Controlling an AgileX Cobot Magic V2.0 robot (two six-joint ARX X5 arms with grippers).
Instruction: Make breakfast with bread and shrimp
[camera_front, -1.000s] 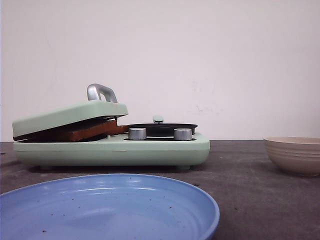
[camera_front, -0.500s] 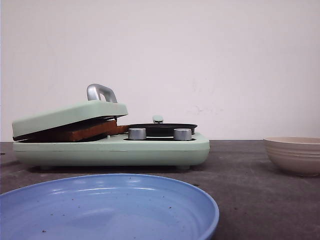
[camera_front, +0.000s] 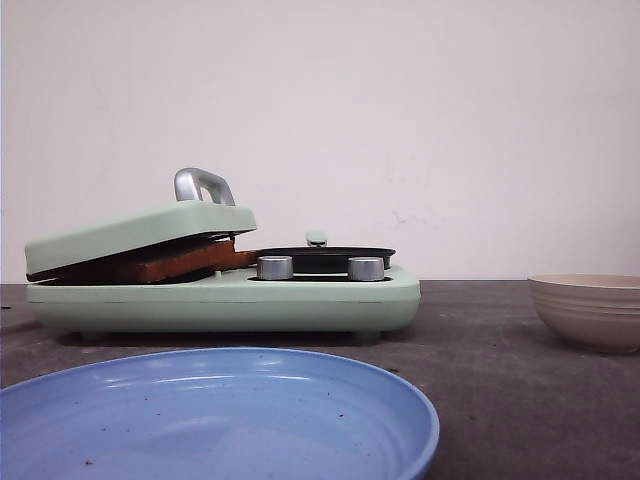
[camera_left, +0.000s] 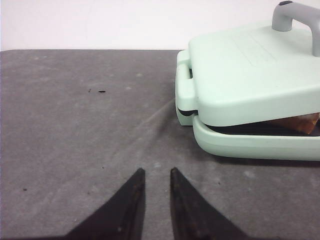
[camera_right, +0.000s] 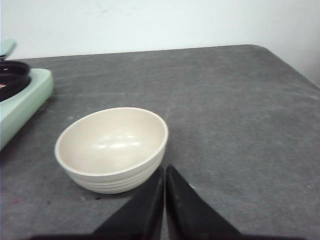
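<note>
Browned bread (camera_front: 180, 262) lies clamped under the partly lowered lid (camera_front: 140, 230) of the mint-green breakfast maker; only its crust edge (camera_left: 300, 122) shows in the left wrist view. No shrimp shows in any view. My left gripper (camera_left: 156, 172) hovers over bare table beside the maker's hinge end, its jaws a little apart with nothing between them. My right gripper (camera_right: 164, 169) is shut and empty, its tips close to the rim of the beige bowl (camera_right: 112, 147), which holds nothing. Neither gripper appears in the front view.
A black pan (camera_front: 322, 257) sits on the maker's right half behind two silver knobs (camera_front: 274, 267). A large blue plate (camera_front: 220, 420) fills the near foreground. The bowl (camera_front: 590, 310) stands at the right. The table's far right edge (camera_right: 300, 75) is well away from the bowl.
</note>
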